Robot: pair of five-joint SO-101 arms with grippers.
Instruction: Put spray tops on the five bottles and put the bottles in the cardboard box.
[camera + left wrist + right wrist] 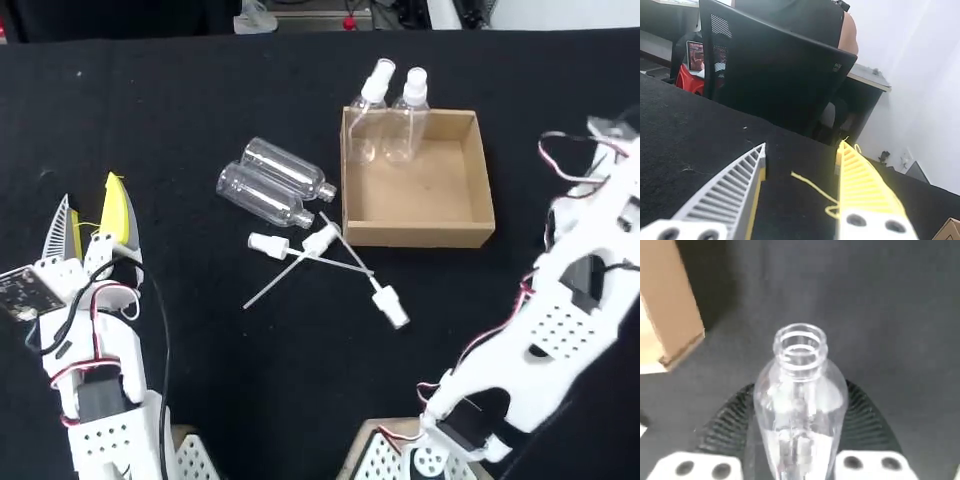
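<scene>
Left end effector [802,147]: two ribbed fingers, one grey [735,190], one yellow [860,185], spread wide apart, tips above the black counter [690,130]. Yellow thread [812,187] trailing from the yellow finger into the gap. Black mesh-backed chair [775,75] beyond the counter's far edge. Cardboard box [951,229] corner beside the yellow finger.

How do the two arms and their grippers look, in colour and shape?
The left arm and right arm are white plastic with dotted panels and red, black and white cables. The left gripper has two pointed ribbed fingers, one white, one yellow. The right gripper has black ribbed fingers on white bases with screw holes.
</scene>
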